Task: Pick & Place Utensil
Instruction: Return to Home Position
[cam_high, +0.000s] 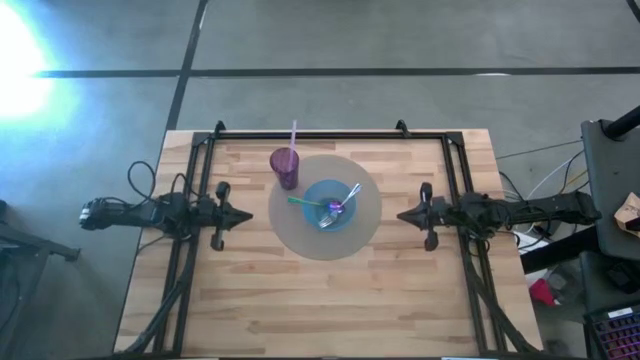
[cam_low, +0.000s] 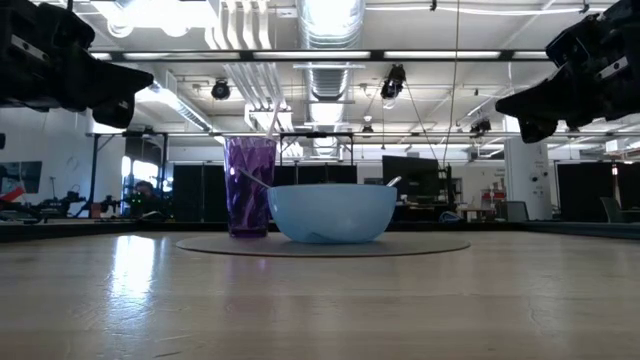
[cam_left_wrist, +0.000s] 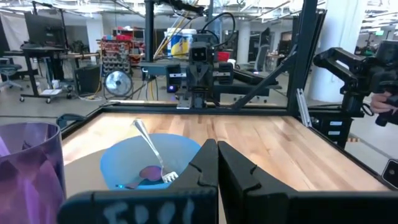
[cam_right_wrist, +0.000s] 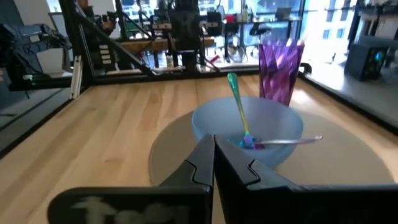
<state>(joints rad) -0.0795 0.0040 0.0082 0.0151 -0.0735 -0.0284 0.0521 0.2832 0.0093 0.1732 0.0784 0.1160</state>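
A light blue bowl stands on a round grey mat in the middle of the table. In it lie a silver fork and a green-handled spoon with a purple head, their handles leaning on the rim. A purple cup with a pink straw stands on the mat's far left edge. My left gripper is shut at the left of the mat, held above the table. My right gripper is shut at the mat's right, also in the air. Both touch nothing.
Black frame rails run along the table's far edge and down both sides by the arm bases. Bare wood lies between the mat and the near edge.
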